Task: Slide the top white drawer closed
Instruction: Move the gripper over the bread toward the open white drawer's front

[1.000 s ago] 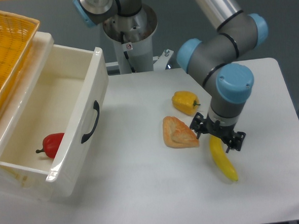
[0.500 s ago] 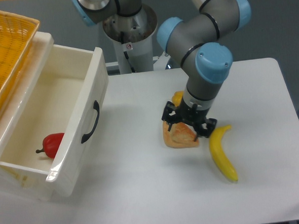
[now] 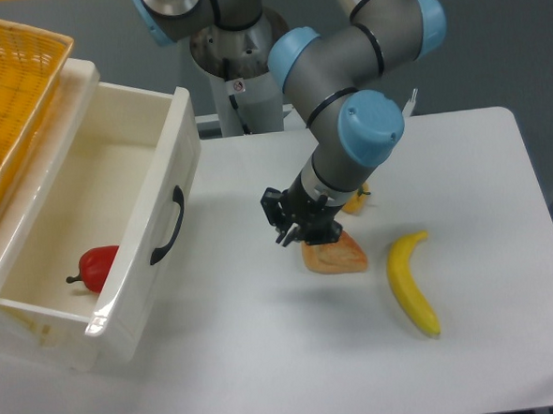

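The top white drawer stands pulled far out at the left, its front panel angled toward the table, with a black arched handle mid-front. A red pepper lies inside it. My gripper hangs low over the table, right of the drawer front and about two hands' widths from the handle. It is open with nothing between its fingers and touches no part of the drawer.
A toasted bread piece lies just under and right of the gripper. A banana lies further right. A yellow pepper is mostly hidden behind the arm. A yellow-orange mesh basket sits on the cabinet at the top left.
The arm has swung left from over the banana, across the bread, toward the drawer front. The wrist has turned. The drawer has not moved.
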